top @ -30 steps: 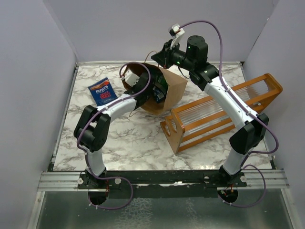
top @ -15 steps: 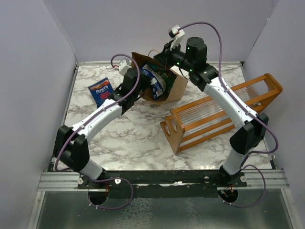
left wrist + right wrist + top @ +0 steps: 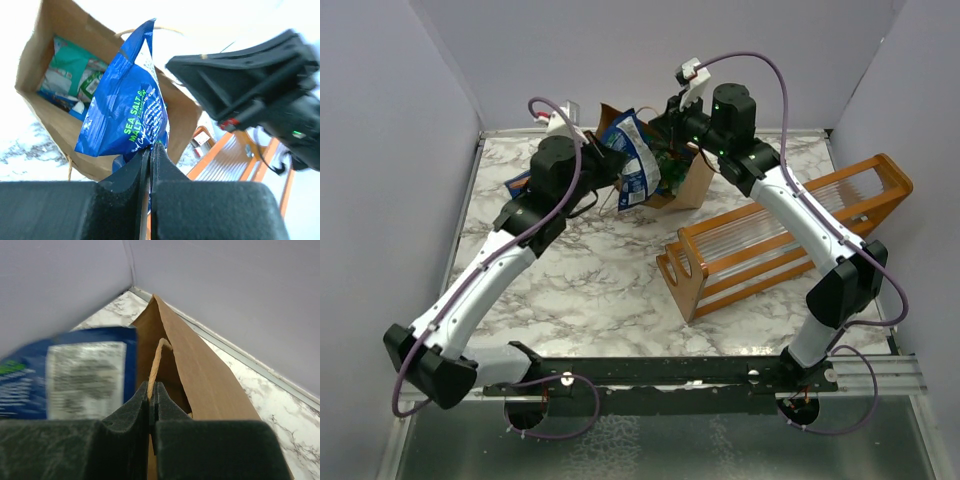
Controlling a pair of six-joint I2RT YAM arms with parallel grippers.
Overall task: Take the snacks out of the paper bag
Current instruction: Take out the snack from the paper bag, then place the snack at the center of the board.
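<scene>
My left gripper is shut on the left side of a blue-and-white snack packet and holds it in the air beside the mouth of the brown paper bag. In the left wrist view the packet hangs in front of the bag, with teal and green packets still inside. My right gripper is shut on the bag's twisted paper handle above the bag. Another blue packet lies on the table, mostly hidden by my left arm.
An orange wooden rack with clear slats lies on the table right of the bag. Purple walls close in the back and both sides. The marble tabletop spreads in front of the bag.
My left gripper has come out of the bag, up and to the left, with the blue-and-white packet in it. The bag has tipped more upright. My right gripper has kept hold of the handle.
</scene>
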